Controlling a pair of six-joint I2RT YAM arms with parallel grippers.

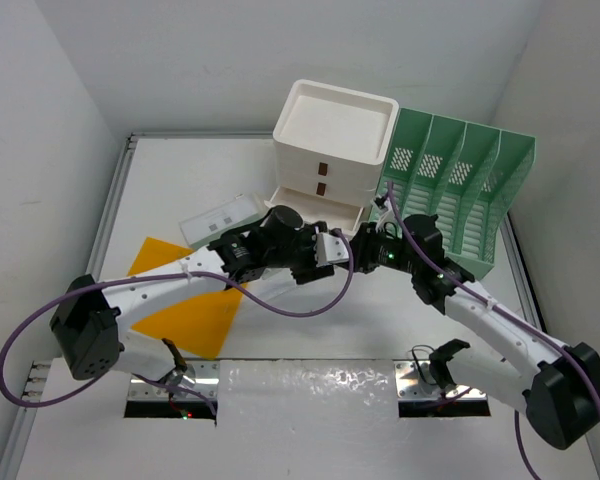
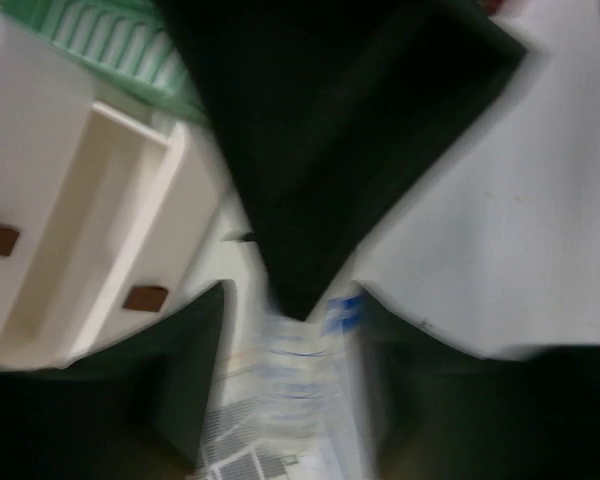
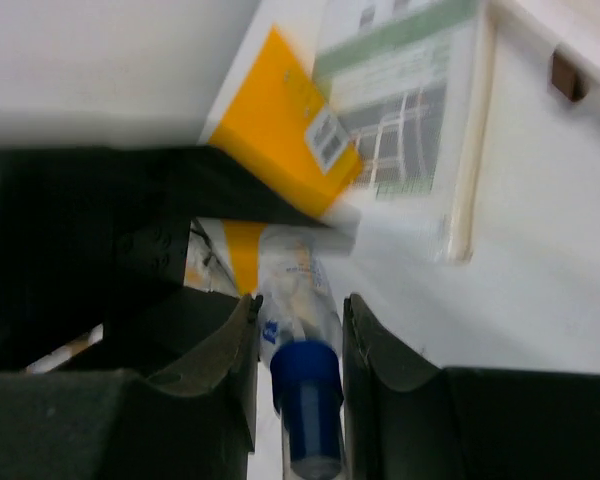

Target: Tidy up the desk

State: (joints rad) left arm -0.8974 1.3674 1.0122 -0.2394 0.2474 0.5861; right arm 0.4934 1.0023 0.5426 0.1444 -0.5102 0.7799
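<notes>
Early stage imo: R gripper [image 3: 298,310] jaws narrow on blue-capped tube [image 3: 305,400] above the desk [image 1: 175,170] near open drawer [image 1: 330,208], L gripper [image 2: 290,330] jaws can't tell (blur); yellow folder [image 1: 195,305] + printed sheet [image 1: 220,215] lie loose, unsorted.

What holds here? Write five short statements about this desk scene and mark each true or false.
1. The bottom drawer of the white drawer box is pulled open. True.
2. The green file rack stands left of the drawer box in the top view. False: it stands to the box's right.
3. A blue-capped tube sits between the right gripper's fingers. True.
4. The orange folder is slotted into the file rack. False: it lies flat on the desk, partly under the left arm.
5. The left gripper and right gripper are at opposite ends of the desk. False: they meet in front of the open drawer.
</notes>
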